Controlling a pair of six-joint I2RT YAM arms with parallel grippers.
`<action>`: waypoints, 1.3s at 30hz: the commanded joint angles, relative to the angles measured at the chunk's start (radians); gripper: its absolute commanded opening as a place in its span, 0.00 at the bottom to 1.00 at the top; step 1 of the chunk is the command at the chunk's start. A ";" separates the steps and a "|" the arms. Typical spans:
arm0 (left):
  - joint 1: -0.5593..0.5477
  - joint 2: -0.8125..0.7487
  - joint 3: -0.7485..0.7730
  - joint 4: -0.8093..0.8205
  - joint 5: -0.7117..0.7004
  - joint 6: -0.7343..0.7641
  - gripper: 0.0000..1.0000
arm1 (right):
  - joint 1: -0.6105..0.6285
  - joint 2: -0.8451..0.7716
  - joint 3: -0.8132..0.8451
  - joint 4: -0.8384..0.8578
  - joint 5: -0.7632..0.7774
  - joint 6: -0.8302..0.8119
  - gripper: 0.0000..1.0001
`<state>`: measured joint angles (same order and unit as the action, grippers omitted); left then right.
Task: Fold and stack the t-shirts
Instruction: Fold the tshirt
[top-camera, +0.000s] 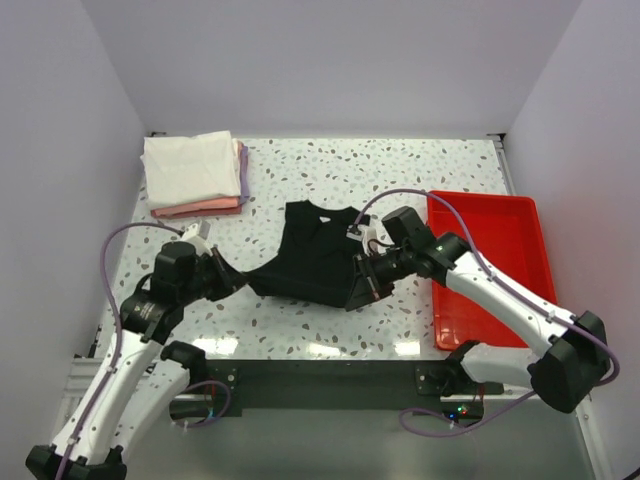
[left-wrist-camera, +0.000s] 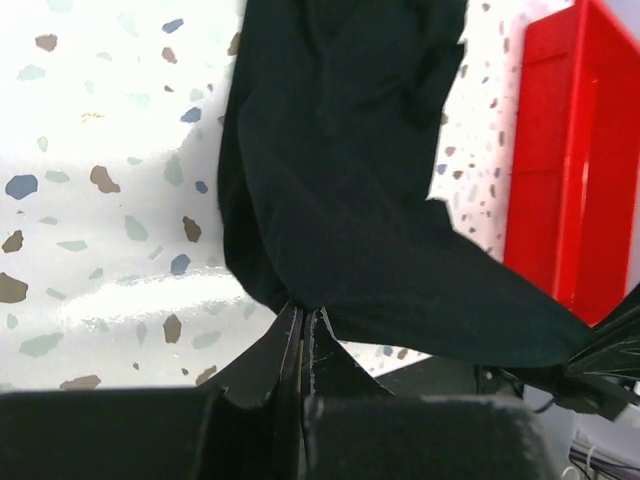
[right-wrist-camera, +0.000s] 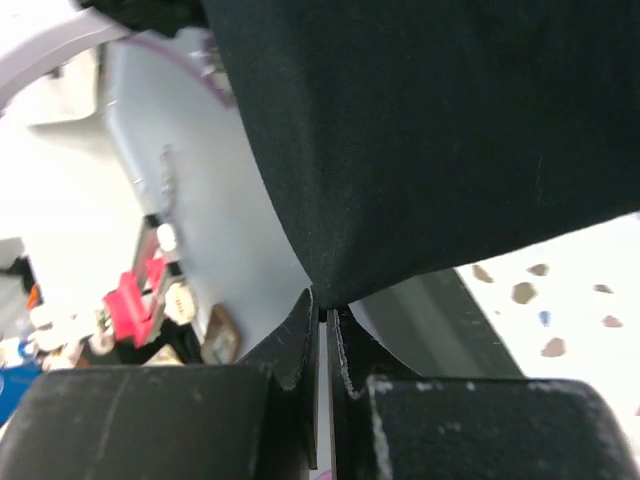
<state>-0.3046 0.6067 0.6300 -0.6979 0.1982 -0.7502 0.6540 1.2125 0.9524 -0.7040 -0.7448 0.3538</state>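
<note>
The black t-shirt (top-camera: 315, 250) lies in the middle of the table with its near hem lifted. My left gripper (top-camera: 240, 281) is shut on the hem's left corner, and the cloth (left-wrist-camera: 350, 200) hangs from my closed jaws in the left wrist view. My right gripper (top-camera: 357, 290) is shut on the hem's right corner, and the cloth (right-wrist-camera: 420, 140) rises from the pinched jaws in the right wrist view. A stack of folded shirts, white (top-camera: 190, 168) on top with pink (top-camera: 200, 208) and lavender (top-camera: 244, 170) edges below, sits at the far left.
A red plastic tray (top-camera: 490, 265) lies on the right side of the speckled table (top-camera: 400, 170), close to my right arm; it also shows in the left wrist view (left-wrist-camera: 570, 160). White walls enclose the back and sides.
</note>
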 joint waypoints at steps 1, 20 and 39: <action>0.005 -0.041 0.120 -0.139 -0.078 0.002 0.00 | -0.001 -0.060 0.029 -0.130 -0.143 0.005 0.00; 0.007 0.097 0.126 0.089 -0.128 0.009 0.00 | -0.152 -0.050 -0.010 -0.081 -0.137 0.082 0.00; 0.010 0.536 0.217 0.431 -0.164 0.058 0.00 | -0.323 0.186 0.180 0.040 0.039 0.019 0.00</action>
<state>-0.3099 1.1027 0.7853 -0.3725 0.1383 -0.7380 0.3538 1.3830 1.0821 -0.6895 -0.7677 0.3801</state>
